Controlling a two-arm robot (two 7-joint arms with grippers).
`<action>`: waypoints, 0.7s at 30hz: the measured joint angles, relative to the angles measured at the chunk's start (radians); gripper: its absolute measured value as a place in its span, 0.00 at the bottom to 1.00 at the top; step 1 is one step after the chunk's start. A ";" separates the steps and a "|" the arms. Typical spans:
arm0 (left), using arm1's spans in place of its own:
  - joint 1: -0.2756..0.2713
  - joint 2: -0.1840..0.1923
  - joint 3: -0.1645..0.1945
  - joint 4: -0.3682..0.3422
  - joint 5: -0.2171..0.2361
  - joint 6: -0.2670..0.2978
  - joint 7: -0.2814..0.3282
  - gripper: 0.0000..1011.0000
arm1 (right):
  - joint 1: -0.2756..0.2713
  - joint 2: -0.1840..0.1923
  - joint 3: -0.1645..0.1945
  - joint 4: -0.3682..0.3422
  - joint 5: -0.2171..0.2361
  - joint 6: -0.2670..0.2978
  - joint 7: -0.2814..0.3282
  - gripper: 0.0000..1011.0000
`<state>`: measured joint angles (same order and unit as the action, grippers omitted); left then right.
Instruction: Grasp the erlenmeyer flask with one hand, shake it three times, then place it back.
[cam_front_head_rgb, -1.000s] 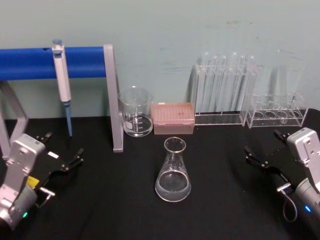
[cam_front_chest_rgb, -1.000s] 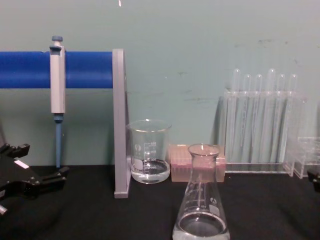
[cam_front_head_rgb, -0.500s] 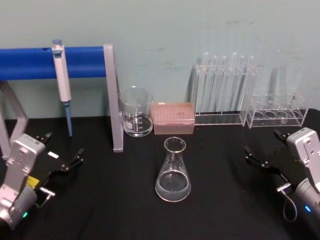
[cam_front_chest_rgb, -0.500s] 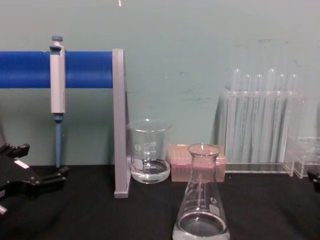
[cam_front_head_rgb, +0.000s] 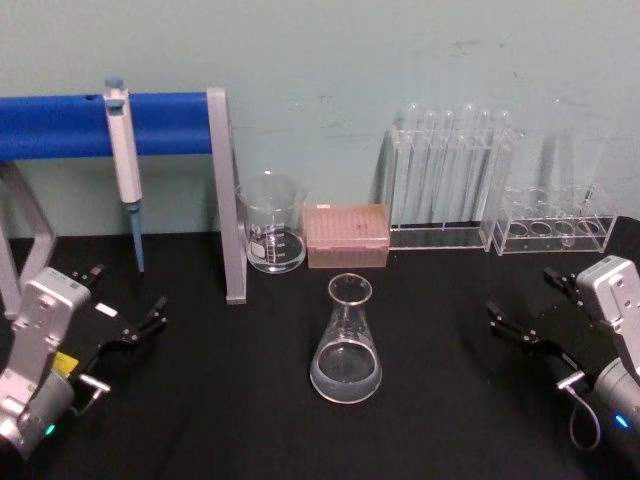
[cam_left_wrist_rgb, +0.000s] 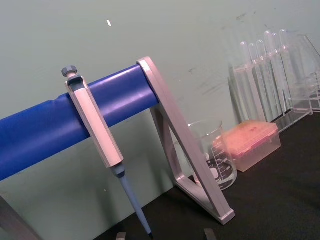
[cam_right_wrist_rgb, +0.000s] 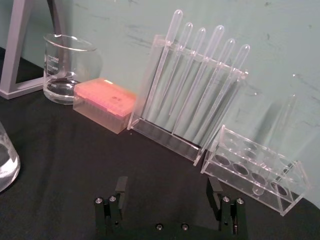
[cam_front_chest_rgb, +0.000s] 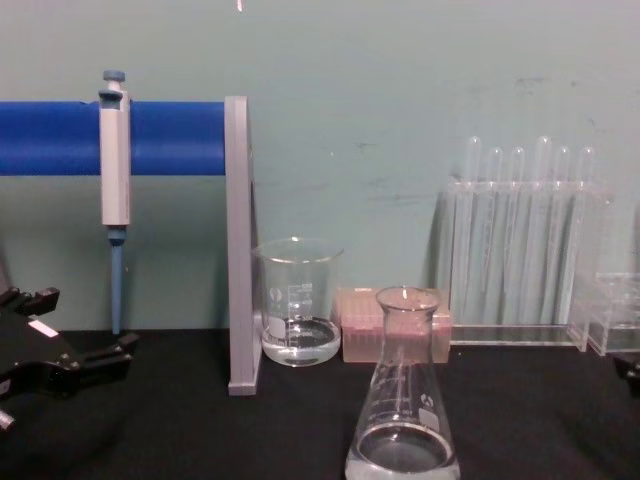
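Right gripper (cam_front_head_rgb: 520, 296), fingers apart, sits well right of the clear conical glass flask (cam_front_head_rgb: 346, 345) upright on the black surface (cam_front_head_rgb: 220, 400); approach level, clamp the narrow neck. Left gripper (cam_front_head_rgb: 128, 291), spread, idles left.

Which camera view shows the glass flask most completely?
The head view: the whole flask stands upright on the black table, visible from rim to base. The chest view shows the flask from the side, its base reaching the picture's lower edge. The right wrist view catches one edge of it.
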<state>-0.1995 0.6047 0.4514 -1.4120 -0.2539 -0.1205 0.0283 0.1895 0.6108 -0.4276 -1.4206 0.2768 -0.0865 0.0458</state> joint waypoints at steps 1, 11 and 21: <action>0.000 0.000 0.000 0.000 0.000 0.000 0.000 0.99 | -0.002 0.001 0.002 -0.002 0.001 0.003 0.004 0.99; 0.000 0.000 0.000 0.000 0.000 0.000 0.000 0.99 | -0.043 0.018 0.036 -0.045 0.050 0.026 0.087 0.99; 0.000 0.000 0.000 0.000 0.000 0.000 0.000 0.99 | -0.067 0.026 0.045 -0.093 0.102 0.035 0.215 0.99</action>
<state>-0.1995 0.6047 0.4514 -1.4120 -0.2539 -0.1205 0.0283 0.1230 0.6369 -0.3829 -1.5141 0.3785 -0.0514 0.2608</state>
